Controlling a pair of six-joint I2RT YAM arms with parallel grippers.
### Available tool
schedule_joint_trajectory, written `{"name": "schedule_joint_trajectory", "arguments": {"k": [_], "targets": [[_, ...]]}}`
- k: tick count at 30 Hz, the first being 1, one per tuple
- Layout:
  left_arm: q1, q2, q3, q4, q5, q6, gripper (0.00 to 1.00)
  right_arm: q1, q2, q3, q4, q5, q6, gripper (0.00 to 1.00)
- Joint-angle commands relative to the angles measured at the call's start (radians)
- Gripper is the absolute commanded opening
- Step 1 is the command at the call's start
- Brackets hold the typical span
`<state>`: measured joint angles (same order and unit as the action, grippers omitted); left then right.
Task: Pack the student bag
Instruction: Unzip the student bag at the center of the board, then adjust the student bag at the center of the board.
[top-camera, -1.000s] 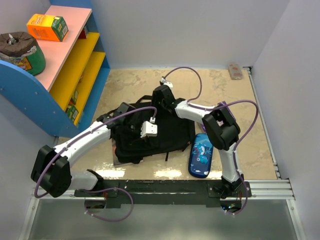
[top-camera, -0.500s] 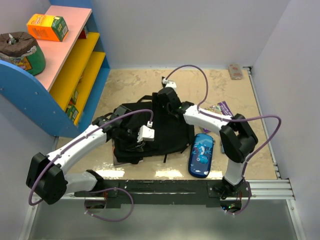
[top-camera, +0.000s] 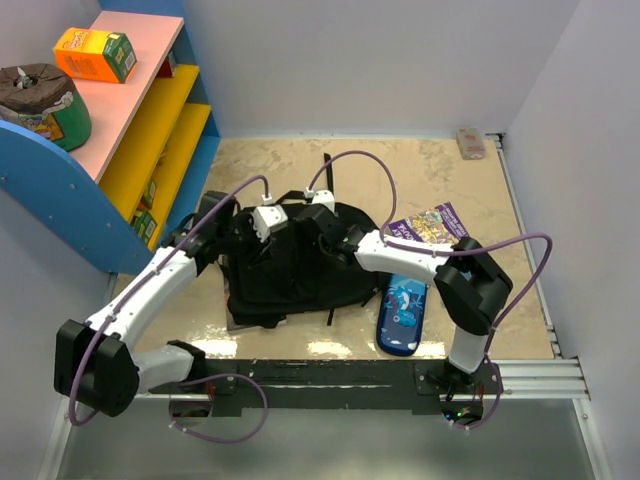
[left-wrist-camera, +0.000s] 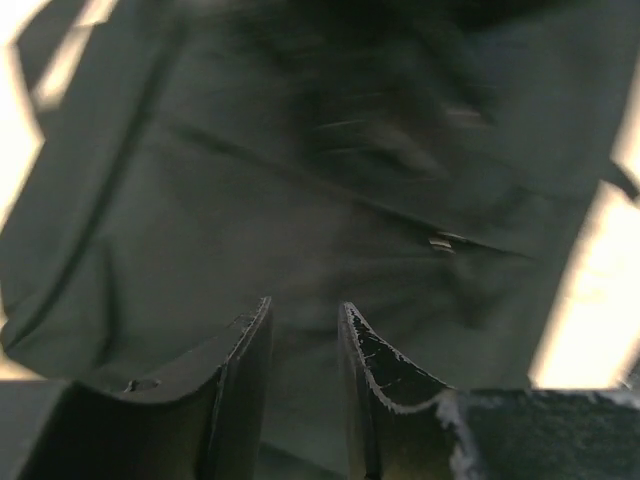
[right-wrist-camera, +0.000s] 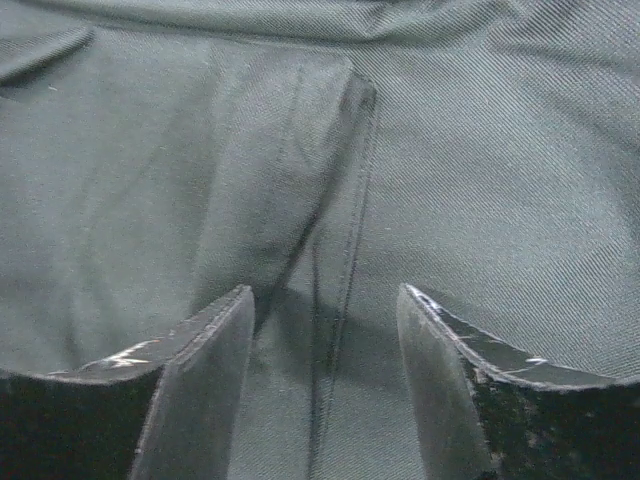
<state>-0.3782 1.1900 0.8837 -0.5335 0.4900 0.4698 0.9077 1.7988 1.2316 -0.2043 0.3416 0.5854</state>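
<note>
Both my left jaws and right jaws stand apart over the student bag (top-camera: 290, 275) — the left were shut a second ago — so it lies released on the worktop (top-camera: 450, 180), centre frame.

Student bag (right-wrist-camera: 480, 150): matt blk woven cloth. Pencil case (top-camera: 402, 312): glossy, smooth.

The student bag (top-camera: 290, 275) lies in the middle of the surface (top-camera: 300, 165). Just beside it on the right lies the pencil case (top-camera: 402, 312), and behind that case a booklet (top-camera: 428, 225). Both pincers are over the bag: the left pincer (left-wrist-camera: 303, 310) at its far left part, the right pincer (right-wrist-camera: 325, 290) nearer its far middle. The shelf unit (top-camera: 150, 130) stands along the left edge with a box (top-camera: 95, 53) on top, and a small block (top-camera: 470, 142) rests in the far right corner.
</note>
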Motion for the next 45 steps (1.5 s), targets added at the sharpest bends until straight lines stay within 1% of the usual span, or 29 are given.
{"name": "schedule_joint_trajectory", "arguments": {"k": [1,2,4,6,7,9,10,12,17,21,26,35,38,41,42,44,45], "targets": [[0.027,0.035,-0.035,0.118,-0.103,-0.126,0.36,0.002,0.004,-0.011,0.016,0.039,-0.021,0.58],[0.027,0.052,-0.035,0.130,-0.144,-0.143,0.36,0.000,0.002,-0.011,0.014,0.037,-0.018,0.58],[0.027,0.111,-0.029,0.136,-0.169,-0.169,0.36,0.007,-0.021,-0.012,0.019,0.040,-0.016,0.59],[0.027,0.132,-0.046,0.164,-0.206,-0.183,0.36,0.014,-0.038,-0.007,0.019,0.051,-0.015,0.62],[0.025,0.138,-0.052,0.191,-0.247,-0.194,0.36,0.017,-0.047,0.002,0.013,0.060,-0.015,0.66],[0.027,0.163,-0.060,0.205,-0.300,-0.206,0.36,0.029,-0.049,0.012,0.005,0.069,-0.021,0.68],[0.027,0.172,-0.061,0.222,-0.367,-0.223,0.36,0.034,-0.049,0.019,0.003,0.073,-0.021,0.70],[0.035,0.172,-0.089,0.243,-0.401,-0.232,0.35,0.046,-0.039,0.025,0.003,0.082,-0.021,0.70],[0.038,0.154,-0.098,0.248,-0.384,-0.232,0.35,0.072,-0.004,0.016,0.016,0.100,-0.004,0.70],[0.038,0.168,-0.094,0.245,-0.390,-0.229,0.34,0.091,-0.032,0.023,0.026,0.129,-0.001,0.70],[0.038,0.180,-0.094,0.254,-0.427,-0.237,0.31,0.112,-0.009,0.068,0.002,0.148,-0.010,0.70],[0.038,0.168,-0.098,0.259,-0.421,-0.234,0.30,0.140,0.019,0.074,-0.017,0.188,-0.015,0.70],[0.038,0.160,-0.098,0.260,-0.418,-0.234,0.29,0.140,0.069,0.092,-0.059,0.208,-0.013,0.66],[0.038,0.152,-0.101,0.260,-0.416,-0.234,0.29,0.140,0.079,0.080,-0.070,0.221,-0.004,0.52],[0.038,0.152,-0.101,0.262,-0.415,-0.231,0.29,0.142,0.068,0.074,-0.069,0.226,-0.004,0.42],[0.038,0.154,-0.098,0.262,-0.413,-0.226,0.29,0.140,0.050,0.054,-0.060,0.232,0.002,0.33],[0.038,0.155,-0.098,0.262,-0.412,-0.223,0.29,0.138,0.037,0.049,-0.058,0.238,0.004,0.27]]}}
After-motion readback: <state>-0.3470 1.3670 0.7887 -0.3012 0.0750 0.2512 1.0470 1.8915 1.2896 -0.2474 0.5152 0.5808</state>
